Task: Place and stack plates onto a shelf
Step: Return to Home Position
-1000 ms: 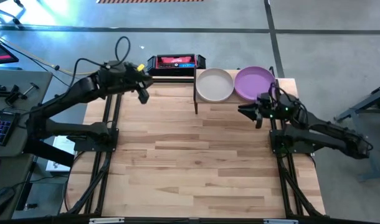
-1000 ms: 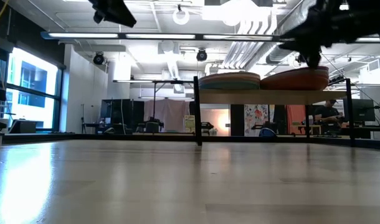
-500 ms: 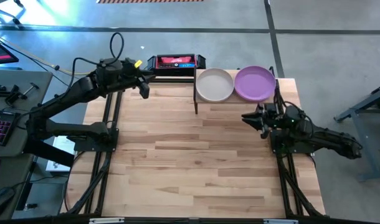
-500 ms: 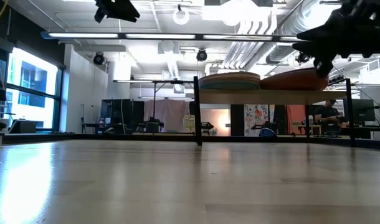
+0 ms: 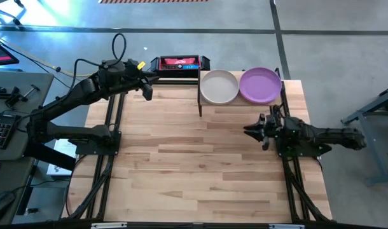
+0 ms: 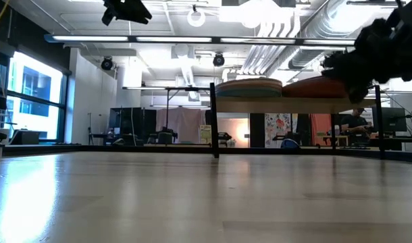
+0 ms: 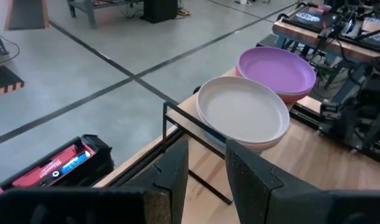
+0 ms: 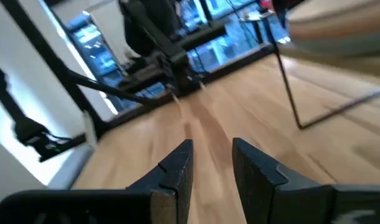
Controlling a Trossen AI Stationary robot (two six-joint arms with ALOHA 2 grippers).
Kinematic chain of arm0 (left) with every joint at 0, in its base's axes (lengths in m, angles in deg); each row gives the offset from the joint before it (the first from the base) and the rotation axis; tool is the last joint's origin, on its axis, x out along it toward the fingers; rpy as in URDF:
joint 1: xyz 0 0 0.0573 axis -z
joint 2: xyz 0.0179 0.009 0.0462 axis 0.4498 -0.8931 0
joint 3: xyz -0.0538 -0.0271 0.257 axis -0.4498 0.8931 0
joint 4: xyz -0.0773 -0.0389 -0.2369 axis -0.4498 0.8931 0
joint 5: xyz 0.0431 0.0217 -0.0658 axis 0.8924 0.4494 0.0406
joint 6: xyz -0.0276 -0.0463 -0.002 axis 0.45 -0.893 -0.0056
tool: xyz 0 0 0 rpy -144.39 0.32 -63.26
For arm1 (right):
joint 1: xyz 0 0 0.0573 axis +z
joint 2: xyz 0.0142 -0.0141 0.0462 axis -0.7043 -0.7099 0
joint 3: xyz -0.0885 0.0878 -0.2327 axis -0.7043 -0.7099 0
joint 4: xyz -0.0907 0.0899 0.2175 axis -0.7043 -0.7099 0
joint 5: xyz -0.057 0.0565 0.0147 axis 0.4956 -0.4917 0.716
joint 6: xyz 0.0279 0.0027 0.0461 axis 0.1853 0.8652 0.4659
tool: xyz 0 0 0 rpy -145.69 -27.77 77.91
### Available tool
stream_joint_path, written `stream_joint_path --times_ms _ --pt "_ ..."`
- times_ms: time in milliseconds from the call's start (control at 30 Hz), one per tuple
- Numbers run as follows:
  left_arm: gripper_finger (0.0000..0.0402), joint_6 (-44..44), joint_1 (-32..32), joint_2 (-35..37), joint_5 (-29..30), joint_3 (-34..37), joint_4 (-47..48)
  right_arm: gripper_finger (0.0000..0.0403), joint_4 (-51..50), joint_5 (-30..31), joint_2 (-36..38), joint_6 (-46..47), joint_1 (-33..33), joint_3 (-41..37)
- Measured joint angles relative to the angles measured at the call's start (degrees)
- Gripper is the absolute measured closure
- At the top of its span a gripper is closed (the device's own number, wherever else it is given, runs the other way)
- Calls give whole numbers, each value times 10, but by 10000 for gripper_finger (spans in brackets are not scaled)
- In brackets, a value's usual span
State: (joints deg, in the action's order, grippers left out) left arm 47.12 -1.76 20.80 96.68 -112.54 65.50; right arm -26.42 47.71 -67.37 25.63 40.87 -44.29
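Note:
Two stacks of plates rest on the shelf (image 5: 242,100) at the table's far edge. The left stack has a cream plate (image 5: 219,86) on top and the right stack a purple plate (image 5: 260,84). The low view shows them as a teal-edged stack (image 6: 250,88) and a terracotta-edged stack (image 6: 319,86). The left wrist view shows the cream plate (image 7: 243,112) and the purple plate (image 7: 277,68) too. My left gripper (image 5: 145,90) hovers open, high over the far left of the table. My right gripper (image 5: 254,130) hovers open, nearer than the shelf, below the purple stack, and holds nothing.
A black and red box (image 5: 176,63) sits on the floor beyond the table's far edge, left of the shelf. The shelf's thin black legs (image 5: 200,105) stand on the tabletop. The bare wooden tabletop (image 5: 194,165) stretches from the shelf to the near edge.
My right gripper has drawn back from the purple stack toward the table's near edge, staying open and holding nothing. My left gripper has shifted slightly toward the far edge. The plates have not moved.

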Motion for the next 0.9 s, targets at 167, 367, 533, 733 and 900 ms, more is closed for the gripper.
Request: stream_joint_path --times_ms 167,367,533,733,900 --pt "305 -9 0 0 0 0 1 308 -14 35 -4 -26 21 0" --pt "305 -14 0 0 -12 0 7 308 -13 44 -12 -77 23 0" --pt "305 -19 0 0 -56 0 8 308 -14 34 -16 -63 23 0" --pt "305 -38 8 0 -81 0 11 308 -14 34 -16 -60 23 0" --pt "305 -20 43 4 -79 27 0 308 -15 34 -16 -60 23 0"
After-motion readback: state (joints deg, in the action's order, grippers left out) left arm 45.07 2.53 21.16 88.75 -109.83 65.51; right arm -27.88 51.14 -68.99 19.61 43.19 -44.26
